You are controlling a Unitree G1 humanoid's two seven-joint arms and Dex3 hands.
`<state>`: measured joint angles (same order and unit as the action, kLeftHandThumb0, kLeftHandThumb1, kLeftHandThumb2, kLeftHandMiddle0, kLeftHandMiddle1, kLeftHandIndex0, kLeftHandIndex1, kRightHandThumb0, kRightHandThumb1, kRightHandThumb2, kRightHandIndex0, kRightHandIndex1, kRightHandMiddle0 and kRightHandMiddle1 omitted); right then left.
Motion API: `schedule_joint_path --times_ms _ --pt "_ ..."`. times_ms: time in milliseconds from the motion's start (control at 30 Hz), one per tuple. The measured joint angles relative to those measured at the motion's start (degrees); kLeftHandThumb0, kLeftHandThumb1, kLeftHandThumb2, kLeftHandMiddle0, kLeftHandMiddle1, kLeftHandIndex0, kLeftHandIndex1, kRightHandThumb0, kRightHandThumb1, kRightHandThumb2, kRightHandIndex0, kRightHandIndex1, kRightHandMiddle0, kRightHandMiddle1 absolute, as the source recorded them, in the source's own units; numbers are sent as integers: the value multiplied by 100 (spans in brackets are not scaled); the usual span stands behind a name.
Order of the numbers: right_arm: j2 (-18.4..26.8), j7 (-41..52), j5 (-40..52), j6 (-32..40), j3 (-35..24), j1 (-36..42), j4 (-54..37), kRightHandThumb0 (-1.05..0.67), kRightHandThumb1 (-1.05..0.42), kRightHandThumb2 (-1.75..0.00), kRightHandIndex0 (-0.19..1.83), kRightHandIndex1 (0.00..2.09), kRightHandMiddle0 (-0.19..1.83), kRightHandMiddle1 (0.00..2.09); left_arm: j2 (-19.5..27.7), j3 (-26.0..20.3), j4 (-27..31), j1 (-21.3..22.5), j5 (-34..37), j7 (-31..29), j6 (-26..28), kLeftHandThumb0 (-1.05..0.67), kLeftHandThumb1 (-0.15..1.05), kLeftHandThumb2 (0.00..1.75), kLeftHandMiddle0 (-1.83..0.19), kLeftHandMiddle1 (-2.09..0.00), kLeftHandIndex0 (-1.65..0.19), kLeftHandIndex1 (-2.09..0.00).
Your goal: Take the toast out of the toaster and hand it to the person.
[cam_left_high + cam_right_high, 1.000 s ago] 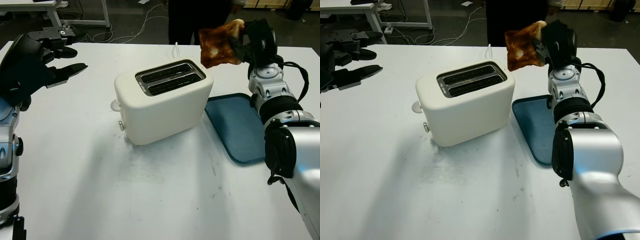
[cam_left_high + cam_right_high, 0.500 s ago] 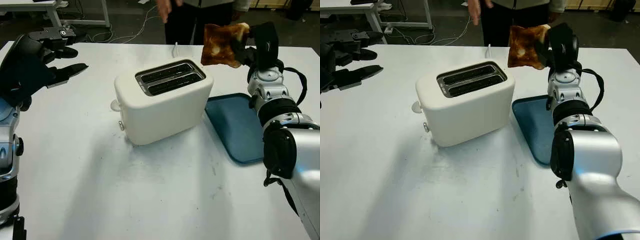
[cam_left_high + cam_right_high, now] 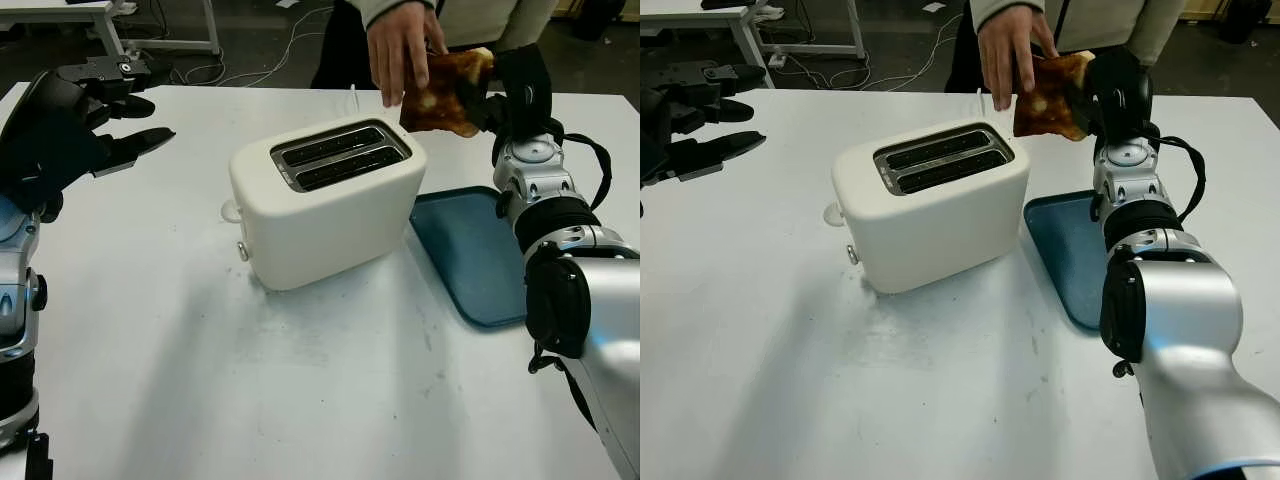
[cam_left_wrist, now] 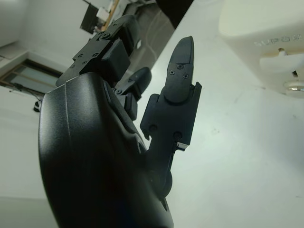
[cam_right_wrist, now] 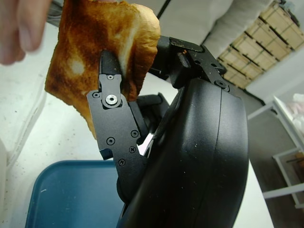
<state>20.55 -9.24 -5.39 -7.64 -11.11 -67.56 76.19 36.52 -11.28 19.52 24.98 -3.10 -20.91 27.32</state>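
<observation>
The toast (image 3: 443,93) was up in the air at the far right, above the far edge of the table and beyond the toaster (image 3: 325,200), pinched at its right side by my right hand (image 3: 505,85), whose fingers (image 5: 111,102) were closed on the browned slice. What had changed since half a second before was the person: their hand (image 3: 400,45), then only just entering at the far edge of the scene, had come down and forward so that its fingers were at the left edge of the toast, touching or very nearly so; I could not tell from my views whether they actually gripped it. The toast itself had barely moved in that time, and my right arm was in much the same raised pose. The white toaster stood where it was, both slots empty, with the blue tray (image 3: 475,255) just to its right on the white table (image 3: 250,390). My left hand (image 3: 75,125) was open, raised over the far left of the table, well apart from the toaster, unchanged from the earlier frames.
</observation>
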Motion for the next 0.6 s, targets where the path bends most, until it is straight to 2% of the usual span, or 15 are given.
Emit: schedule_joint_path --times_ms 600 --pt "-5 -6 10 -1 -19 0 0 -15 -92 -29 75 175 38 173 5 0 -7 -1 -2 -2 -104 -33 92 11 -25 -78 -58 -1"
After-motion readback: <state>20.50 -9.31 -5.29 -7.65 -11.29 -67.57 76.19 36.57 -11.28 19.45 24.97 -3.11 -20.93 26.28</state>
